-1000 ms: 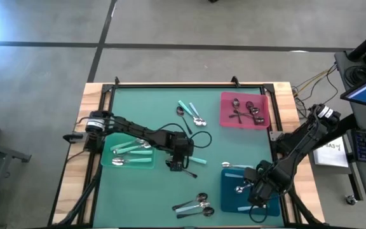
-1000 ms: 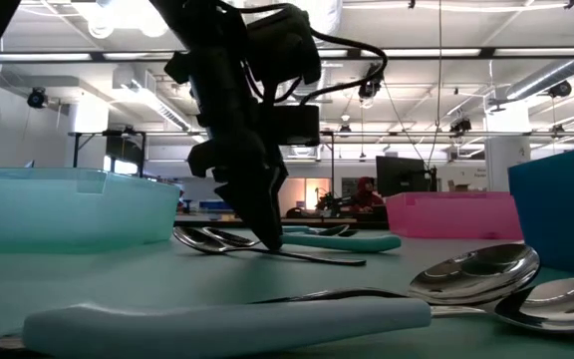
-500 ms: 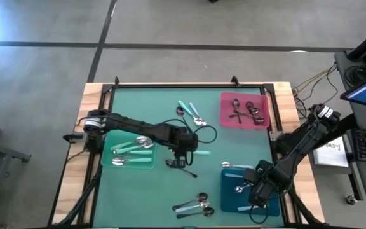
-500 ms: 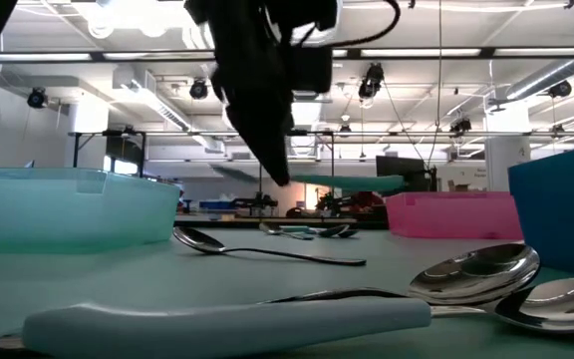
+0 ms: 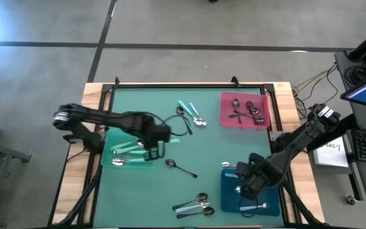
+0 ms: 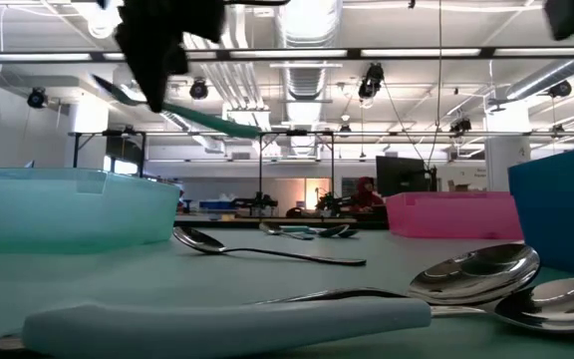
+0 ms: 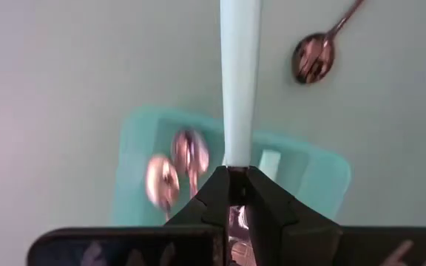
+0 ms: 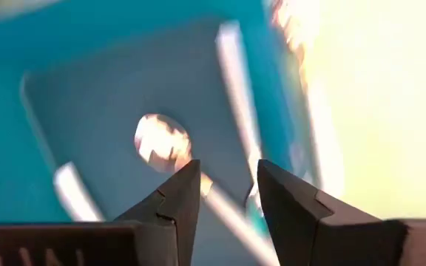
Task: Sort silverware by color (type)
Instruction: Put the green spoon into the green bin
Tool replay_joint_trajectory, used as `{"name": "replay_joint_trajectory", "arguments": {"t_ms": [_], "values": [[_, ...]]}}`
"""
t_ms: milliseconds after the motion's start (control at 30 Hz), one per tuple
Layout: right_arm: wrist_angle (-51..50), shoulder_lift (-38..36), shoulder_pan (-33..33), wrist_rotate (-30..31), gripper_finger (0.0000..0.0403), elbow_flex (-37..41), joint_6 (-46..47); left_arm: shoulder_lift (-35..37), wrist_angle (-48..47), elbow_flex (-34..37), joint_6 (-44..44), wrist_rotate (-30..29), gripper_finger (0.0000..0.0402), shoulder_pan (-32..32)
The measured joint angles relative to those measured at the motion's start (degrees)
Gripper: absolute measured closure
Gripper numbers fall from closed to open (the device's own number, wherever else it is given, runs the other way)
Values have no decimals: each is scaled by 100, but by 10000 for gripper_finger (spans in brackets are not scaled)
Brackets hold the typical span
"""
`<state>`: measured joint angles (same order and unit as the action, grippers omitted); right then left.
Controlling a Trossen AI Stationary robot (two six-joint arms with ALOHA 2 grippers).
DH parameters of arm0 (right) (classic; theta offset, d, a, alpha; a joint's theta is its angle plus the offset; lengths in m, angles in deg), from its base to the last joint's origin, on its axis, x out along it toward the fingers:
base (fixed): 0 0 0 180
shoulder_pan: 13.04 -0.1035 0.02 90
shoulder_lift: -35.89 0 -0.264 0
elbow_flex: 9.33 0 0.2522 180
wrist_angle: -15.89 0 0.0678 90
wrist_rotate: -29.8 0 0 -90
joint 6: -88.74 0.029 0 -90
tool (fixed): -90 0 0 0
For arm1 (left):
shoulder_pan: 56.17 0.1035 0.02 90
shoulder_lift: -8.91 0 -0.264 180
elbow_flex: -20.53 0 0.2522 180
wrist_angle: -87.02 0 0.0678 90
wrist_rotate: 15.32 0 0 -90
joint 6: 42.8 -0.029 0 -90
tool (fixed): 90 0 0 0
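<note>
My left gripper (image 5: 155, 141) hangs over the right end of the teal tray (image 5: 146, 162), shut on a teal-handled spoon (image 5: 172, 139). Its handle (image 7: 240, 81) sticks out beyond the fingers. Teal spoons (image 5: 127, 147) lie in that tray. My right gripper (image 5: 250, 177) stands open above the blue tray (image 5: 229, 191), which holds pale-blue spoons (image 8: 161, 142), and nothing is between its fingers. A dark spoon (image 5: 180, 167) lies flat on the mat in the middle. My left gripper pinches the teal spoon between its two fingers at the bowl end of the handle (image 7: 237, 159). The fingers come from above, pointing down, and lie across the spoon. The spoon is lifted clear, its handle (image 6: 212, 120) sloping slightly down from the fingers.
A pink tray (image 5: 224, 117) with dark spoons stands at the far right. A few loose spoons (image 5: 192, 113) lie at the far centre. Others (image 5: 196, 204) lie near the front edge. A black frame (image 5: 170, 86) borders the green mat.
My left gripper has taken the teal-handled spoon up off the mat's middle. It has risen and swung toward the table's left, over the teal tray, with the spoon lifted clear. The dark spoon stayed on the mat. My right gripper has shifted slightly toward the table's left over the blue tray.
</note>
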<state>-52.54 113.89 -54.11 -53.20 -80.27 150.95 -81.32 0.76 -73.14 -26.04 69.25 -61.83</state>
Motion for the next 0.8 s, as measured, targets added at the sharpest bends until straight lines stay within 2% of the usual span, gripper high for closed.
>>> {"name": "replay_joint_trajectory", "arguments": {"t_ms": [167,300,400,533,633,800], "values": [[100,0,469,1047,285,-76,-658,1322,5,1283,1201,-135,394,-98],[606,-1,967,1588,287,-76,-1357,2177,65,2471,2070,-53,388,-160],[1375,9,1378,1555,284,-76,-1952,2650,139,3220,2519,359,378,-190],[2393,11,1800,1492,276,-76,-2734,3039,314,3852,3002,452,370,-185],[2947,11,2095,1316,266,-76,-3078,3126,399,4032,3029,448,359,-185],[3697,247,2490,1157,244,-76,-3369,3107,426,3940,2841,456,327,-185]]}}
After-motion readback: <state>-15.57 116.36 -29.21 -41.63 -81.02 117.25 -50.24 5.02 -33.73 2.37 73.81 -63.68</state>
